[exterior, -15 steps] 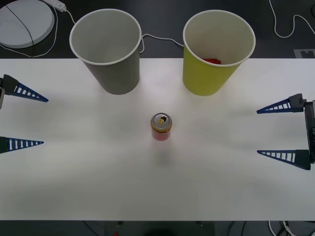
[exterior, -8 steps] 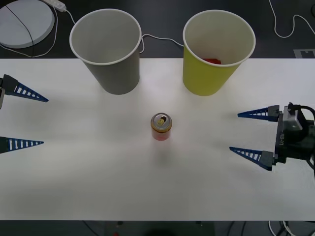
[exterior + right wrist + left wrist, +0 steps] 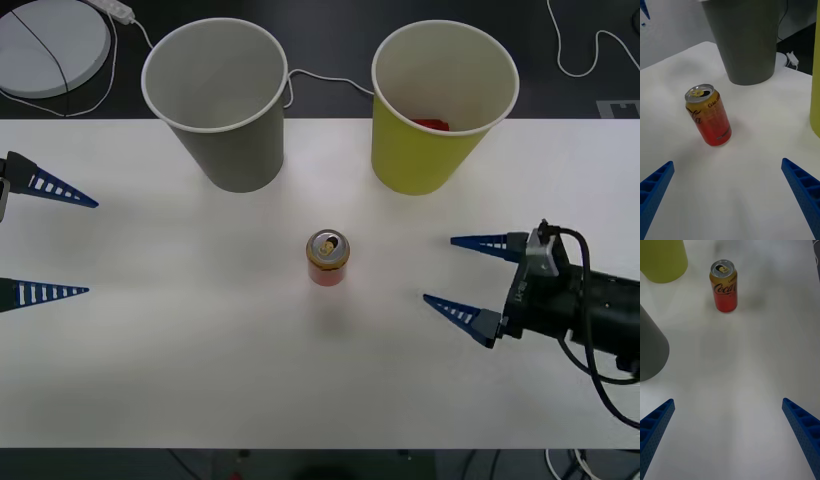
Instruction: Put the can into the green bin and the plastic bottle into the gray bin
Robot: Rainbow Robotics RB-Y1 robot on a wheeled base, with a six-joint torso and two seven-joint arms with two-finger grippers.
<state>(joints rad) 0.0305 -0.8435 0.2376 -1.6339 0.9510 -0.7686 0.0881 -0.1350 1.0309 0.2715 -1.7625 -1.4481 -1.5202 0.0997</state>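
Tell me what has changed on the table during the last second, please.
The right hand moved in from the table's right edge toward the can, fingers open, not touching it yet. Nothing was gripped or released. The can, the gray bin, the green bin and the left hand stayed as they were.

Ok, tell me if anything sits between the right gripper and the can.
Nothing visible does. The right gripper is open and points at the can across bare table; the green bin stands off that line.
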